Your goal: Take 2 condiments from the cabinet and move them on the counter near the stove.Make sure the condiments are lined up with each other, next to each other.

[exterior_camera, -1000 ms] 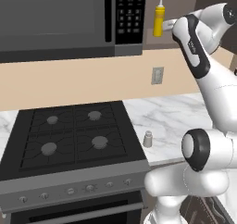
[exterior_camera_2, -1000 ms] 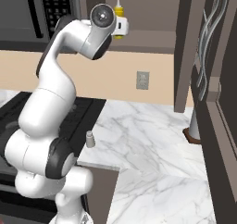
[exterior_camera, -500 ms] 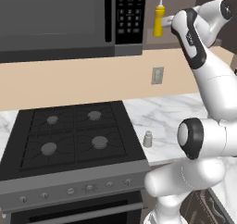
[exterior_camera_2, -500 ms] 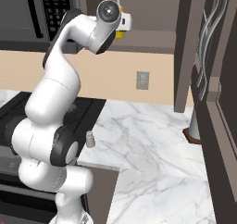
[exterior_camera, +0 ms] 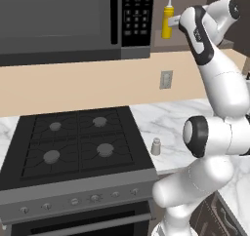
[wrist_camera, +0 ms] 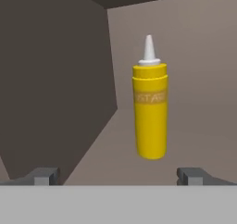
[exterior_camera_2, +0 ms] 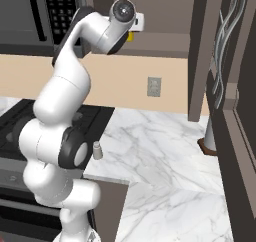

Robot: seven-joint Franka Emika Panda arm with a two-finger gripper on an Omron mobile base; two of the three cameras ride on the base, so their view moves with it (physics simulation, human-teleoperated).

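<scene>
We see our tool (wrist_camera: 118, 174) up high, pointing into the cabinet (wrist_camera: 55, 79). Its two dark tips sit far apart at the bottom of the hand view, and nothing is between them. The tool is wide apart and holds nothing.

The yellow squeeze bottle (wrist_camera: 150, 109) stands upright on the cabinet shelf, a little ahead of the tool. Its white pointy nozzle is on top. It stands a bit to the right of the middle between the two tips. The tips do not touch it. To the left of the bottle is the dark side wall of the cabinet.

From the left base view we see the same yellow bottle (exterior_camera: 168, 21) on the shelf, just to the right of the black microwave (exterior_camera: 73, 20). Our white arm (exterior_camera: 210, 59) reaches up to it from the right, and the end of the arm is just beside the bottle.

The small grey shaker (exterior_camera: 156, 146) stands upright on the white marble desk (exterior_camera: 180, 118). It is close to the right side of the stove (exterior_camera: 78, 147), near the front edge of the desk. In the right base view the shaker (exterior_camera_2: 97, 150) stands just beside the arm's lower part.

A wall outlet (exterior_camera: 166, 79) is on the tan wall above the desk. Far to the right on the desk stands a tall white roll with a dark base (exterior_camera_2: 209, 138).
</scene>
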